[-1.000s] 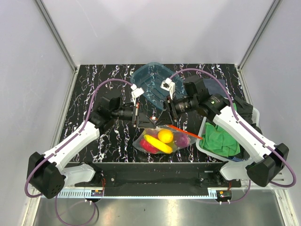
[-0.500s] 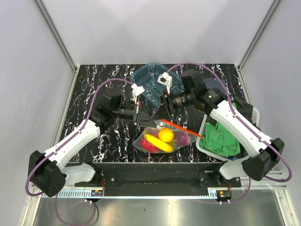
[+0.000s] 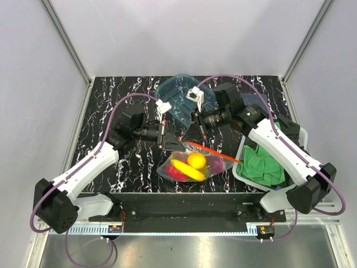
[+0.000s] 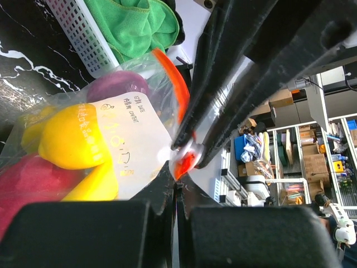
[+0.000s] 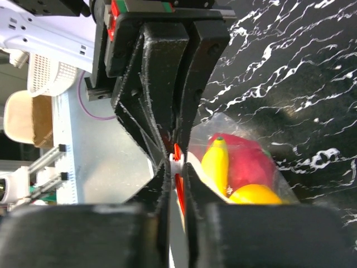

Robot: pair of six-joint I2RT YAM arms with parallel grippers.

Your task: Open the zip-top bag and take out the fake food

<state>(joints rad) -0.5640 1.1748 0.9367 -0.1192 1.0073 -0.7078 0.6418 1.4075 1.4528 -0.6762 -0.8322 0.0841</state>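
The clear zip-top bag (image 3: 192, 163) lies at the table's near middle, its red-orange zip strip (image 3: 217, 152) running up and left. Inside it is the fake food: a yellow banana (image 3: 187, 169), a yellow round fruit (image 3: 196, 160), a red fruit (image 3: 175, 173) and a purplish ball (image 3: 215, 164). My left gripper (image 3: 169, 138) (image 4: 177, 177) is shut on the bag's raised corner at the strip's end. My right gripper (image 3: 192, 133) (image 5: 177, 167) faces it tip to tip, its jaws pressed onto the white slider (image 5: 177, 161) on the strip. The banana (image 5: 215, 162) shows just beyond.
A teal transparent tray (image 3: 177, 92) stands behind the two grippers. At the right, a white basket (image 3: 241, 166) holds a green cloth (image 3: 262, 166); both also show in the left wrist view, the basket (image 4: 78, 33) and the cloth (image 4: 134, 25).
My right gripper has shifted slightly back at the bag's raised corner and closed its jaws onto the slider. The left gripper has kept its hold without moving.
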